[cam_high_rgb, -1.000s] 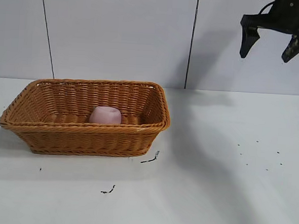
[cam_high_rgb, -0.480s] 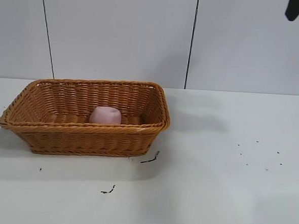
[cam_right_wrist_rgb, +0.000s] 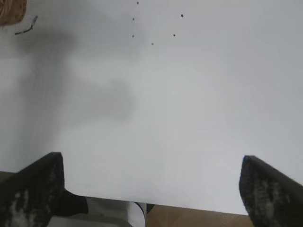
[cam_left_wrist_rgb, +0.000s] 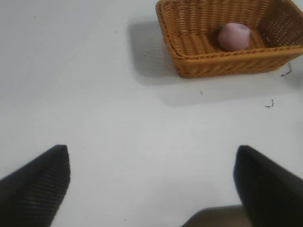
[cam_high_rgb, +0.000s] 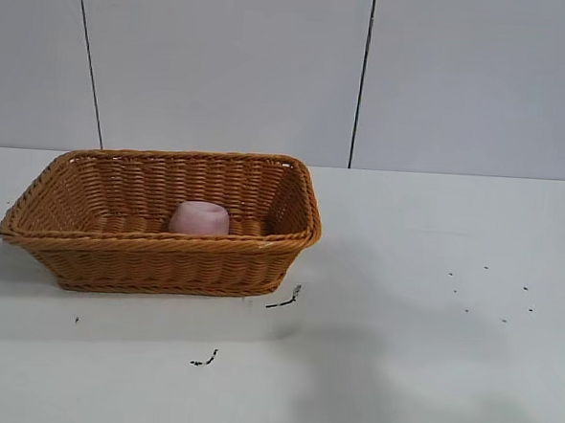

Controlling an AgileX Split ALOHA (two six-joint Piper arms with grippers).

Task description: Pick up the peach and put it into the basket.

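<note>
Exterior view: I see the basket (cam_high_rgb: 162,221) sitting on the white table (cam_high_rgb: 427,355), toward the left side, with the peach (cam_high_rgb: 200,218) lying inside it on the woven floor, near the front wall and roughly mid-length. Neither arm shows in this view. A few dark specks (cam_high_rgb: 489,291) dot the table off to the right, and two small dark scraps (cam_high_rgb: 285,299) lie just in front of the basket's right corner and a little nearer the camera.

From the left wrist view I have the left gripper (cam_left_wrist_rgb: 151,189) spread wide, released and holding nothing; both dark fingers (cam_left_wrist_rgb: 35,187) frame bare table, well apart from the basket (cam_left_wrist_rgb: 227,40). The peach (cam_left_wrist_rgb: 233,36) is plain to see there, resting in the basket.

From the right wrist view the right gripper (cam_right_wrist_rgb: 151,189) is likewise open and empty, its fingers (cam_right_wrist_rgb: 267,189) wide over bare table near the table's edge. Only a corner of the basket (cam_right_wrist_rgb: 12,12) shows, far from it, with a scrap (cam_right_wrist_rgb: 26,29) beside and the specks (cam_right_wrist_rgb: 154,28) beyond.
</note>
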